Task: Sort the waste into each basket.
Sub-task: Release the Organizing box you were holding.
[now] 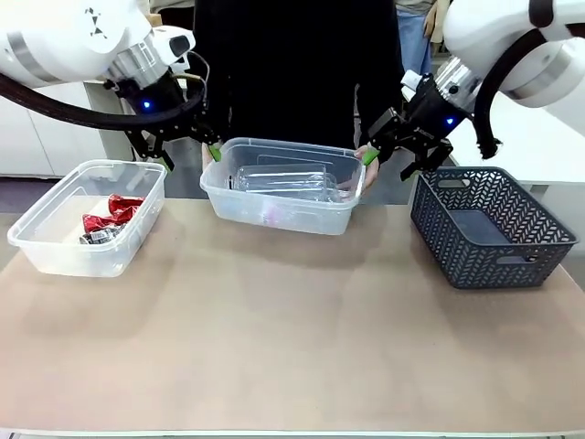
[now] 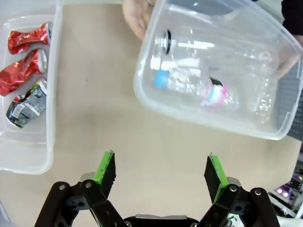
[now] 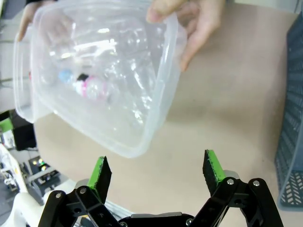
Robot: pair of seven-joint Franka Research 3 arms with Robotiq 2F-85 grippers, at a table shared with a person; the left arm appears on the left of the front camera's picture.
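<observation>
Clear tub (image 1: 283, 197) with bottles (image 1: 283, 181) is held by a person's hands (image 1: 366, 169) at centre frame. Red cans (image 1: 110, 219) lie in the left tub (image 1: 55, 240). Both end effectors, left (image 1: 187, 155) and right (image 1: 395, 157), are spread wide, empty.

No word, brand or number can be read anywhere. The crushed red cans (image 2: 26, 56) in the left tub (image 2: 28, 161) carry print, and the dark can (image 2: 26, 106) beside them has pale marks, all too small and creased to make out. One bottle (image 2: 199, 87) in the middle tub (image 2: 265, 127) bears a coloured label whose print is blurred.
</observation>
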